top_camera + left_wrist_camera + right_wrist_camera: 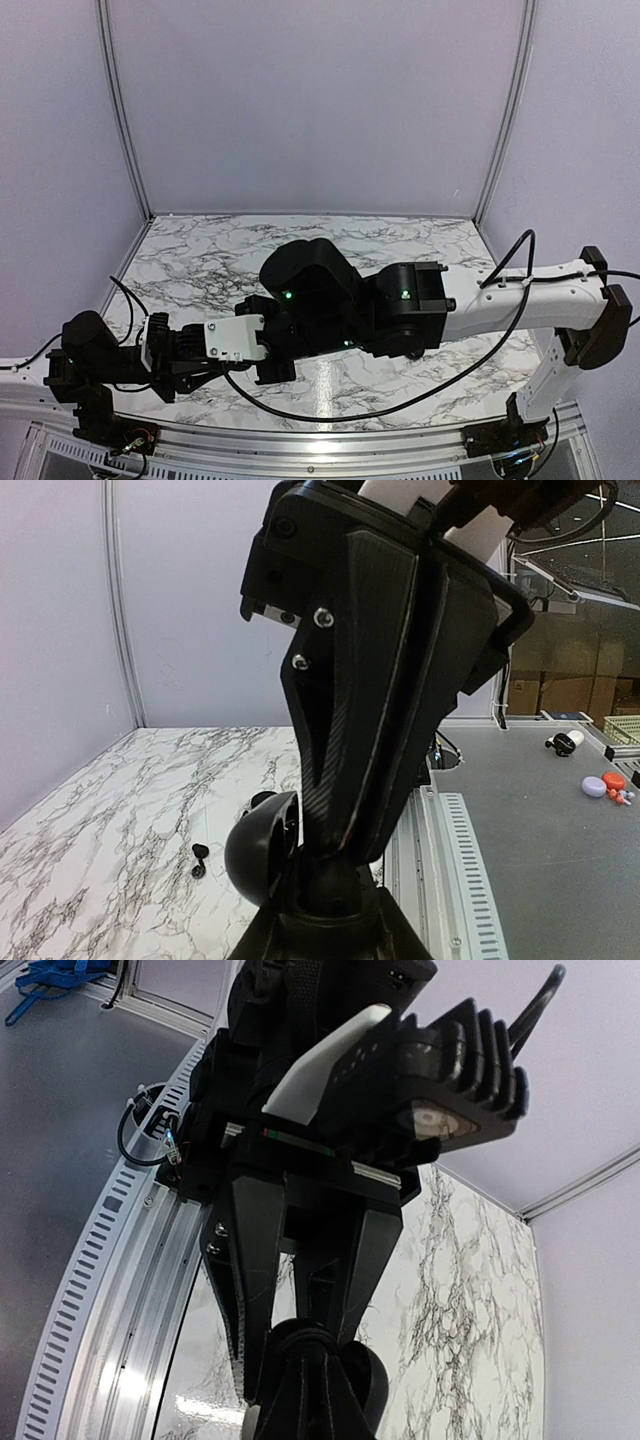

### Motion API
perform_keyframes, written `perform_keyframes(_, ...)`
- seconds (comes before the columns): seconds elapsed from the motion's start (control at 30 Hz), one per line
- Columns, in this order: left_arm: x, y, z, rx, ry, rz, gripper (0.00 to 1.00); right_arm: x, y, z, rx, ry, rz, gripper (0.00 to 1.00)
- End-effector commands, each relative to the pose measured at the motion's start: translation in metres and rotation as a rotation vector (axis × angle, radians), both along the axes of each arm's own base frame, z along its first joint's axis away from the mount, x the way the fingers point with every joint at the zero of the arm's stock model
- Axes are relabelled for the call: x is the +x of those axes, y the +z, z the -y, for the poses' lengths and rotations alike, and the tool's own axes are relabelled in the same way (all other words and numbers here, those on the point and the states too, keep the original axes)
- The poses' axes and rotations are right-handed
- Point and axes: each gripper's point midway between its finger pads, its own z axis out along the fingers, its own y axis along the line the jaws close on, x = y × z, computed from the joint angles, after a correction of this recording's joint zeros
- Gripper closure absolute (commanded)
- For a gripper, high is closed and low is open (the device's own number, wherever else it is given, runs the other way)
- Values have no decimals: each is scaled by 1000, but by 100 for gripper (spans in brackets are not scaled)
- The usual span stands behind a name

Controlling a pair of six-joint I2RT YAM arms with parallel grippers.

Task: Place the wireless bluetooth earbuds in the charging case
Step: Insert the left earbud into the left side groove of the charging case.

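Observation:
The glossy black charging case (255, 855) hangs high above the marble near the table's front edge. My left gripper (325, 900) is shut on it from below in its own view. My right gripper (310, 1345) is shut, and its fingers (370, 710) come down onto the top of the case (365, 1385). Whether an earbud sits between those tips is hidden. One tiny black earbud (200, 858) lies on the marble to the left of the case. In the top view the left gripper (275, 360) and the right gripper (265, 312) meet and cover the case.
A small dark object (262, 799) shows partly behind the case. An aluminium rail (445, 860) runs along the table's near edge right beside the grippers. A black cable (400, 400) loops under the right arm. White walls (320, 110) close the back and sides.

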Motion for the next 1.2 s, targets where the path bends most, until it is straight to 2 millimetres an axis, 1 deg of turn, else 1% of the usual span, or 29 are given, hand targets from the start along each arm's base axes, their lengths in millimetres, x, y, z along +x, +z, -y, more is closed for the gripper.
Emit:
perform_keyframes(0.0, -5, 28, -3, -89, -20, 29, 100, 3, -3, -3, -17, -23, 29, 100)
perform_keyframes(0.3, -5, 31, -4, -95, -19, 30, 100, -2, -12, -8, -41, 1, 16, 100)
perform_keyframes(0.5, -4, 32, -5, -105, -12, 30, 100, -2, -13, -9, -47, -4, 6, 100)
perform_keyframes(0.67, -2, 36, -10, -139, 14, 31, 100, -1, -12, -8, -44, -12, -2, 100)
perform_keyframes(0.77, 0, 38, -12, -150, 28, 34, 100, -1, -8, -8, -35, -18, -7, 96)
perform_keyframes(0.87, 0, 37, -12, -147, 28, 33, 100, 0, 2, -6, -7, -25, -8, 93)
perform_keyframes(1.03, 0, 36, -11, -143, 26, 32, 100, -1, 15, -5, 30, -26, -13, 90)
perform_keyframes(1.17, 0, 35, -10, -139, 25, 33, 100, -1, 21, -4, 45, -30, -16, 85)
